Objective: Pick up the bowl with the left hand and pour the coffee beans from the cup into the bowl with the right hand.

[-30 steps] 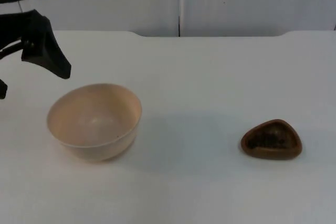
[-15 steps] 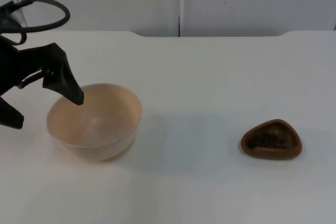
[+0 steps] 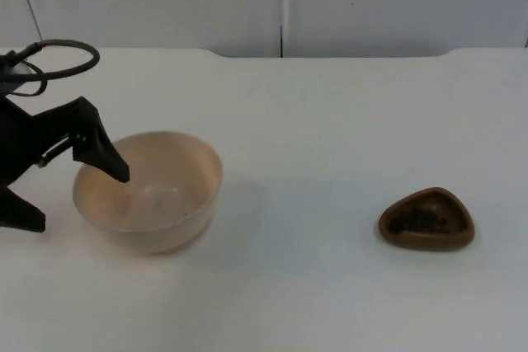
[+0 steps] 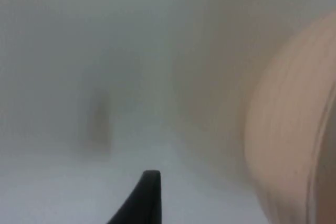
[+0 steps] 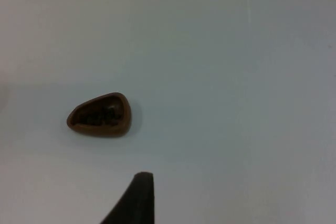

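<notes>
The left gripper (image 3: 74,195) stands at the near-left rim of the cream bowl (image 3: 153,191), its two black fingers spread wide and holding nothing: one finger (image 3: 103,154) reaches over the rim with its tip inside the bowl, the other (image 3: 21,216) is above the table outside the bowl's left wall, so the rim lies between them. I cannot tell whether either finger touches the wall. In the left wrist view the bowl's curved outer side (image 4: 294,129) looms close beside the black fingertip (image 4: 144,198), though the motion blur hides any finer detail. The bowl sits upright, mouth up, round, with no long axis to speak of. Well apart from it, far from the left fingers and across the white table (image 3: 330,121), sits the small brown cup (image 3: 426,219) holding dark coffee beans (image 3: 422,218). It is a rounded triangle seen from above, upright, its long axis running roughly across the table and its narrower end toward the bowl. In the right wrist view the cup (image 5: 100,115) lies ahead of the right gripper's fingertip (image 5: 137,198), with bare table between; whether that gripper's fingers are apart or together I cannot tell. Bare table stretches between bowl and cup and back to the grey partition wall (image 3: 371,2).
</notes>
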### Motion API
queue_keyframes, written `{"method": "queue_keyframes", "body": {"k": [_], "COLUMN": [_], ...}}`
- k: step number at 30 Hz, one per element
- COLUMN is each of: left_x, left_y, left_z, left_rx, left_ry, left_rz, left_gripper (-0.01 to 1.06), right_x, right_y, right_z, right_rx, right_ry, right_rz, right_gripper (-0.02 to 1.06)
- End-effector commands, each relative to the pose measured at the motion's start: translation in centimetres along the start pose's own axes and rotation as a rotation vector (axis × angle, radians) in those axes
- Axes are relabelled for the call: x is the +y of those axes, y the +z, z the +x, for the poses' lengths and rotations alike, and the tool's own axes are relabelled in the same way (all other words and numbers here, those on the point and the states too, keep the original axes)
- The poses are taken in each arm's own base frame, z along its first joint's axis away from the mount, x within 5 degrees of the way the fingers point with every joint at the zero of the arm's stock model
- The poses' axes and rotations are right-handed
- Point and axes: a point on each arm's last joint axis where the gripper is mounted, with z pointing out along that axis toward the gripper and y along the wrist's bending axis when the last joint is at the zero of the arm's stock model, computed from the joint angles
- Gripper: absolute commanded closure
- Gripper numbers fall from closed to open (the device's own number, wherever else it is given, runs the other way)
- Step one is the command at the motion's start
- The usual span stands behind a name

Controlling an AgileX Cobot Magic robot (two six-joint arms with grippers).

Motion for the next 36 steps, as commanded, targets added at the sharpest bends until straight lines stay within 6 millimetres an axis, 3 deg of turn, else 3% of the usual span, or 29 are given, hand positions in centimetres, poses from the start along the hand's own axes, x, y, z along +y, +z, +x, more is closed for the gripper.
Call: {"method": "queue_keyframes", "body": {"k": [1,12,14,17,18,21,22,26,31,36], "left_x": [0.2,1.1,1.1,0.9,0.9,0.9,0.9,0.7,0.5,-0.4], "left_y": [0.3,1.7,1.7,1.7,1.7,1.7,1.7,1.7,1.7,0.8], "left_z": [-0.4,-0.3,-0.4,-0.4,-0.4,-0.4,-0.4,-0.3,-0.2,-0.3], "left_rx": [-0.029,-0.009,-0.016,-0.020,-0.020,-0.019,-0.019,-0.006,0.010,-0.016], "left_ry": [-0.026,-0.042,-0.058,-0.076,-0.076,-0.085,-0.085,-0.092,-0.091,-0.066], "left_rz": [0.003,-0.017,-0.008,0.004,0.004,0.014,0.014,0.029,0.043,0.055], "left_gripper": [0.03,0.08,0.17,0.40,0.40,0.60,0.60,0.82,0.96,0.99], "right_x": [0.0,0.0,0.0,0.0,0.0,0.0,0.0,0.0,0.0,0.0], "right_y": [0.0,0.0,0.0,0.0,0.0,0.0,0.0,0.0,0.0,0.0], "right_z": [0.0,0.0,0.0,0.0,0.0,0.0,0.0,0.0,0.0,0.0], "right_rx": [-0.006,-0.006,-0.006,-0.006,-0.006,-0.006,-0.006,-0.006,-0.006,-0.006], "right_ry": [-0.005,-0.005,-0.005,-0.005,-0.005,-0.005,-0.005,-0.005,-0.005,-0.007], "right_rz": [0.007,0.007,0.007,0.007,0.007,0.007,0.007,0.007,0.007,0.007], "right_gripper": [-0.01,-0.01,-0.01,-0.01,-0.01,-0.01,-0.01,-0.01,-0.01,-0.01]}}
